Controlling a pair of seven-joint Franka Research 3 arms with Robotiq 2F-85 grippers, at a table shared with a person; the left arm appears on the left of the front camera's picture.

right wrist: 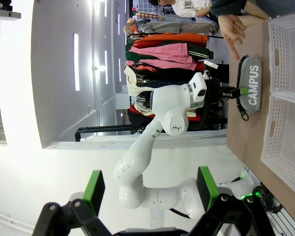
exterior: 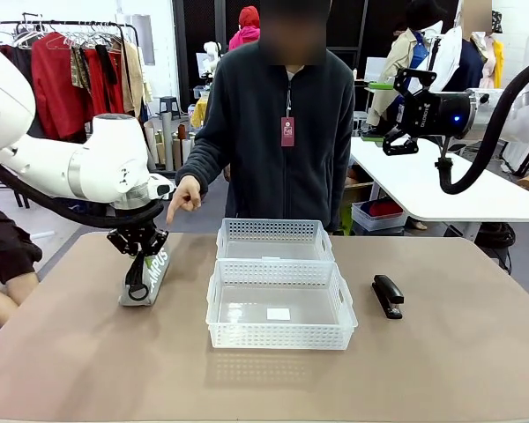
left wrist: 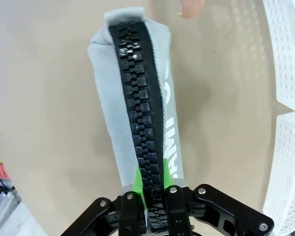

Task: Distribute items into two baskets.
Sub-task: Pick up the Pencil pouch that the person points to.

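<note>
The grey "CAMPUS" pouch (exterior: 150,280) stands tilted on the table, left of the baskets. My left gripper (exterior: 139,251) is shut on its upper end. In the left wrist view the pouch (left wrist: 113,113) shows its black zipper, with the left gripper (left wrist: 155,199) clamped on the zipper edge. A near basket (exterior: 280,333) has a white sticker on its floor; a far basket (exterior: 273,238) sits behind it. Both are empty. The black stapler (exterior: 387,295) lies right of the near basket. My right gripper (right wrist: 150,191) hangs open high at the right (exterior: 388,115), holding nothing.
A person stands at the far side; one hand (exterior: 185,198) points a finger down just behind the pouch, and its fingertip (left wrist: 191,7) is near the pouch's far end. Another person's legs show beyond the table's left edge. The table surface (exterior: 458,361) is bare front right.
</note>
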